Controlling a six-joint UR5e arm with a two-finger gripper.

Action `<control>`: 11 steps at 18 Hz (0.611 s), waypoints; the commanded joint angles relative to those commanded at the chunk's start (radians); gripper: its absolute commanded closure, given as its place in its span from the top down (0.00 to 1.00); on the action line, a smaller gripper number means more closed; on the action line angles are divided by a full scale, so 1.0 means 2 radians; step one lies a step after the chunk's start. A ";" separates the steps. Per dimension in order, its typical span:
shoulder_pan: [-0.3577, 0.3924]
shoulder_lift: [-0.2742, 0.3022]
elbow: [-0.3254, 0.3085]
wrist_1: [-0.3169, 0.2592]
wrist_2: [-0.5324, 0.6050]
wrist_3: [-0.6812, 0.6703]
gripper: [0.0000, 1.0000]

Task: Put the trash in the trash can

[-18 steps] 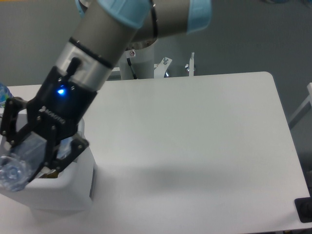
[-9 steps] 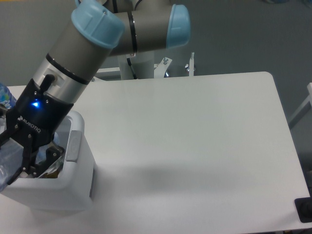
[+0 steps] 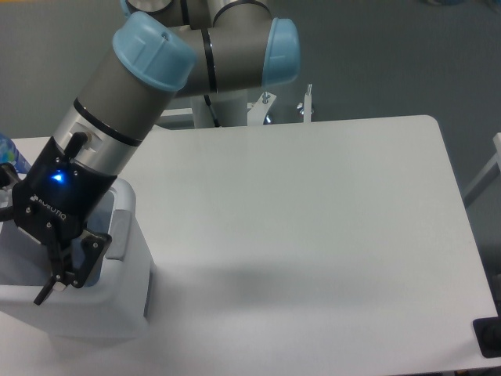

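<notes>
Landmark: take the trash can [image 3: 129,294] as your reference; it is a white bin at the table's [image 3: 313,235] lower left corner, cut off by the left edge of view.
Can rim: a grey panel [image 3: 119,235] lies along the rim's right side.
Gripper: your gripper [image 3: 59,276] hangs over the can's opening, pointing down and to the left, with a blue light lit on its black body.
Fingers: only one dark finger [image 3: 82,258] and a thin tip show clearly. You cannot tell from this view whether they are spread or pressed together, and nothing can be seen between them.
Arm: your arm [image 3: 149,86] slopes up and to the right from the can, grey with light blue caps.
Trash: you cannot see inside the can, since the gripper covers the opening. The paper piece cannot be made out.
Left of the can: a small blue-and-clear object [image 3: 6,153] sits at the frame edge above the can, too cropped to identify.
</notes>
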 joint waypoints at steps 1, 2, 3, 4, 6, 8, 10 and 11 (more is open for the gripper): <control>0.008 0.000 0.000 -0.001 0.000 0.000 1.00; 0.018 0.000 -0.001 -0.001 0.000 0.000 1.00; 0.030 0.000 -0.002 -0.001 0.000 0.002 1.00; 0.044 0.001 -0.005 -0.001 0.000 0.003 1.00; 0.078 0.007 -0.017 -0.001 0.000 0.006 1.00; 0.111 0.008 -0.037 -0.001 0.000 0.007 1.00; 0.147 0.018 -0.056 -0.001 0.000 0.007 1.00; 0.160 0.018 -0.067 -0.001 0.000 0.008 1.00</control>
